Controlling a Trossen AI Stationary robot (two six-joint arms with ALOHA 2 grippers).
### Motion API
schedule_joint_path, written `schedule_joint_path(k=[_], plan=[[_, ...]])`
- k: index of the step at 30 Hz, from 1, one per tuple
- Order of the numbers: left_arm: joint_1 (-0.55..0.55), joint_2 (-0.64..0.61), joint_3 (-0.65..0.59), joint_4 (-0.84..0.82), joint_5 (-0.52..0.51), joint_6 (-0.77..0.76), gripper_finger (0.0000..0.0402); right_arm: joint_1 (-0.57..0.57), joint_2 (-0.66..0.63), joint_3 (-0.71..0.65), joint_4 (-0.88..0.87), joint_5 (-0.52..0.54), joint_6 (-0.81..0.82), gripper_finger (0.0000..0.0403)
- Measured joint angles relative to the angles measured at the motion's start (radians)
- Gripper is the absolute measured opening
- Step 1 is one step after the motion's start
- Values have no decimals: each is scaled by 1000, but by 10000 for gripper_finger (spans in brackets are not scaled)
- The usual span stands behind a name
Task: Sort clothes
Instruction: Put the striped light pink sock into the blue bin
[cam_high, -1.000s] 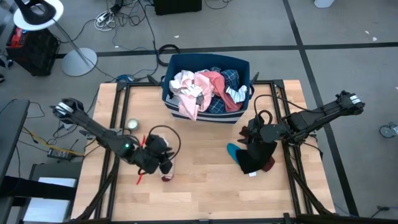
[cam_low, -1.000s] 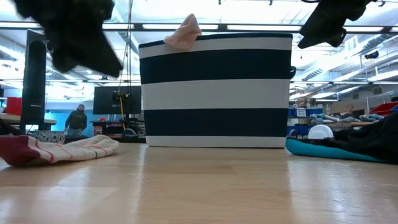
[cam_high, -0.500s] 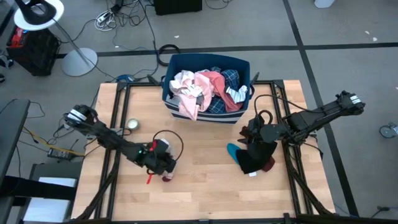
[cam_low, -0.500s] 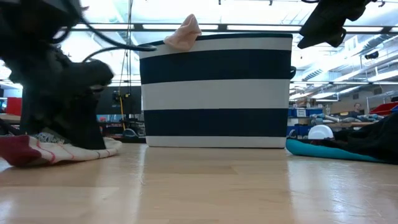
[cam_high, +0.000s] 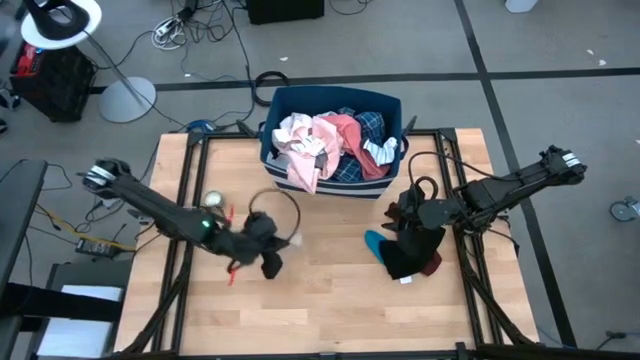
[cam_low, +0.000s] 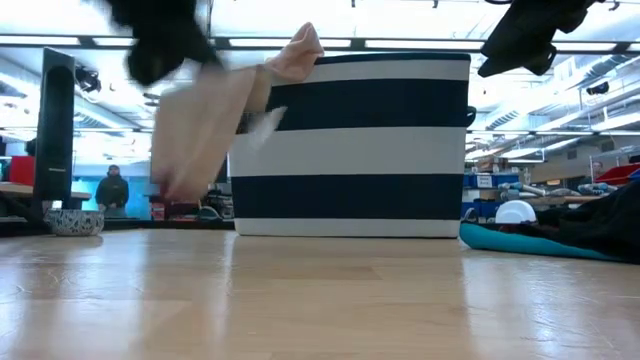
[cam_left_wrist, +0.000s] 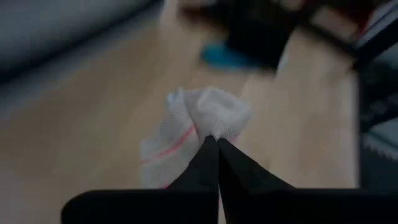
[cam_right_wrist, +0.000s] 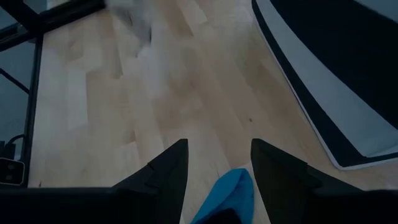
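- Left gripper (cam_high: 268, 240): sits left of centre in the high view, above the worktop (cam_high: 330, 300). In the left wrist view its fingers (cam_left_wrist: 208, 163) are pinched tight on a white sock (cam_left_wrist: 198, 130) with a red stripe.
- In the low view the same sock (cam_low: 205, 125) hangs blurred in the upper left of the frame, clear of the wooden surface and in front of the bin's left edge.
- Right gripper (cam_high: 405, 213): sits right of centre in the high view, over a pile of dark clothing (cam_high: 412, 252). In the right wrist view its two fingers (cam_right_wrist: 163, 171) stand apart with bare wood between them and nothing held.
- A teal garment (cam_high: 375, 243) lies just left of that dark pile, touching it. It shows at the lower edge of the right wrist view (cam_right_wrist: 227, 196) and low at the right edge of the low view (cam_low: 520, 243).
- Bin (cam_high: 272, 160): dark blue with a white stripe, at the upper centre of the high view on the far edge of the worktop. It holds mixed clothes: a white piece (cam_high: 298, 135), a pink piece (cam_high: 340, 133) and a blue plaid piece (cam_high: 370, 122).
- A pale piece (cam_low: 295, 52) drapes over the bin rim at the upper centre of the low view.
- A small round object (cam_high: 211, 200) lies on the worktop at the left; what it is cannot be told.
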Motion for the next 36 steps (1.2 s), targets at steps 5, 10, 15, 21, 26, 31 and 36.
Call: schedule_joint_path(k=[5, 10, 15, 21, 26, 31, 36], plan=[[59, -90, 202, -103, -99, 294, 1, 0, 0, 0, 1, 0, -1, 176], [195, -96, 396, -117, -169, 584, 0, 0, 0, 0, 1, 0, -1, 176], [387, -46, 501, -99, -122, 735, 0, 0, 0, 0, 1, 0, -2, 176], [610, 21, 521, -58, 7, 769, 0, 0, 0, 0, -4, -1, -11, 176], [726, 148, 519, -77, 112, 714, 0, 0, 0, 0, -5, -1, -28, 176], [768, 316, 519, -45, 116, 707, 8, 0, 0, 0, -5, -1, -28, 176], [816, 472, 519, -30, 282, 625, 47, 0, 0, 0, -5, -1, -28, 176]])
